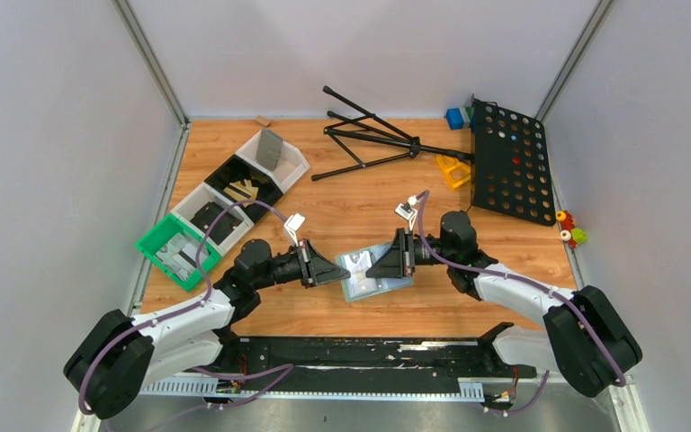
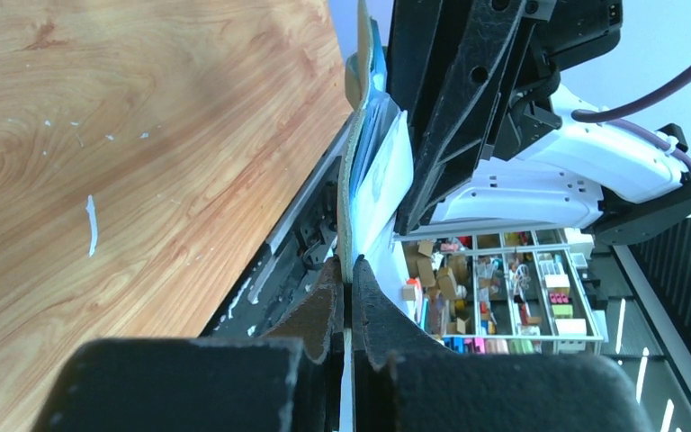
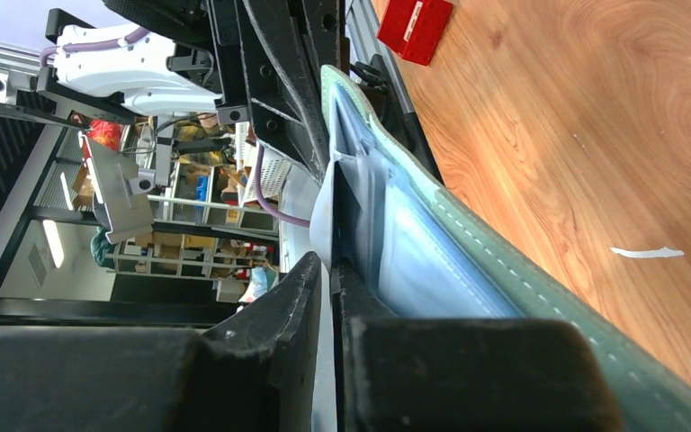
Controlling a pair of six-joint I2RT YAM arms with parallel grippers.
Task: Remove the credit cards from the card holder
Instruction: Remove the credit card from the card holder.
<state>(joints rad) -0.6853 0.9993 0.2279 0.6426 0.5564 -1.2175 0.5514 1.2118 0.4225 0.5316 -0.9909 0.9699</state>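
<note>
Table [image 1: 342,193], near centre: the card holder [image 1: 378,281] sits open between the two arms, with the left gripper [image 2: 346,281] clamped flat on its cover edge. The right gripper [image 3: 333,266] has its jaws almost together on a pale credit card [image 3: 322,216] standing out of a pocket, though sleeve film may be caught with it. Risk: pulling with film pinched could drag the holder out of the left grip, and a shallow bite could slip off the card.
</note>
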